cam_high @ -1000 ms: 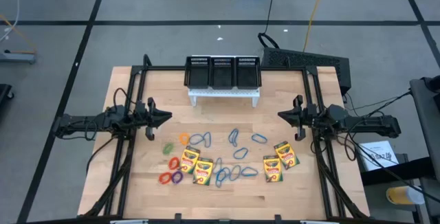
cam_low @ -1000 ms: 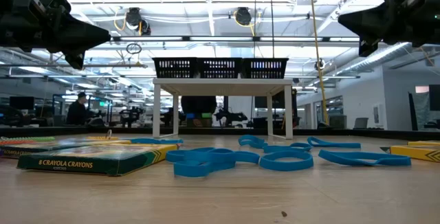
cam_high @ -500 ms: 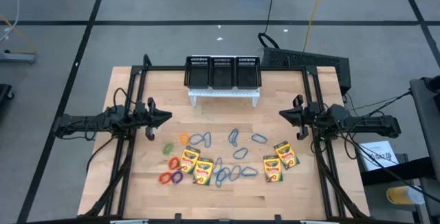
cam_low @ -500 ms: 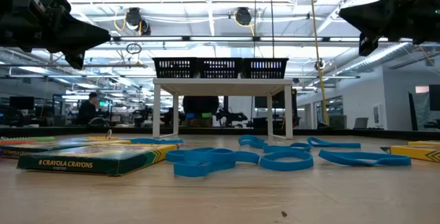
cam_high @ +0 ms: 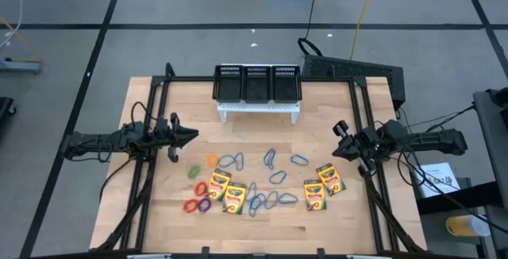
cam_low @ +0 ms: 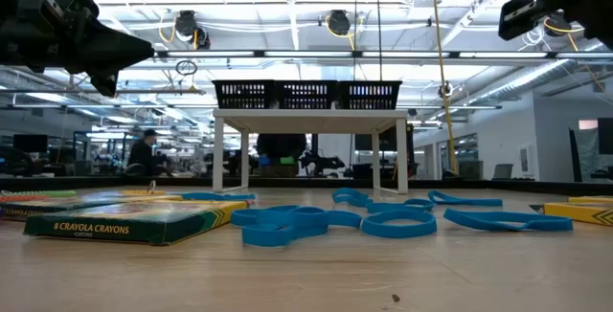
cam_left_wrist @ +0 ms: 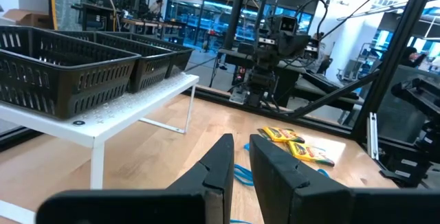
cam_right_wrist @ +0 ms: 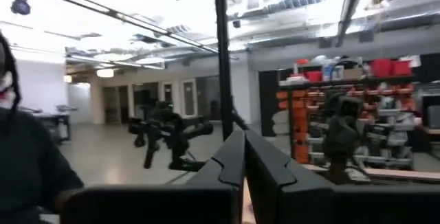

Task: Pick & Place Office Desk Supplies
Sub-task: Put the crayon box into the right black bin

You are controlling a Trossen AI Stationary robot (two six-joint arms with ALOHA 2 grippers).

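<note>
Nearest crayon box (cam_low: 124,219) apparently reads "CRAYOLA CRAYONS".

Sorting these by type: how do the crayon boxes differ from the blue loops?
The crayon boxes are solid yellow-and-green rectangles; the blue loops are thin open ovals. There are four boxes, in two pairs at either end of the spread; the loops lie scattered between those pairs. Both lie flat on the table, with neither gripper touching them.

My black mesh organiser (cam_high: 257,83) on white stand (cam_high: 259,112); pale wood table (cam_high: 159,211); yellow-and-green crayon boxes (cam_high: 225,191); blue loops (cam_high: 275,168); orange loop (cam_high: 212,160), green loop (cam_high: 193,169), red loop (cam_high: 190,206), purple loop (cam_high: 204,205)
</note>
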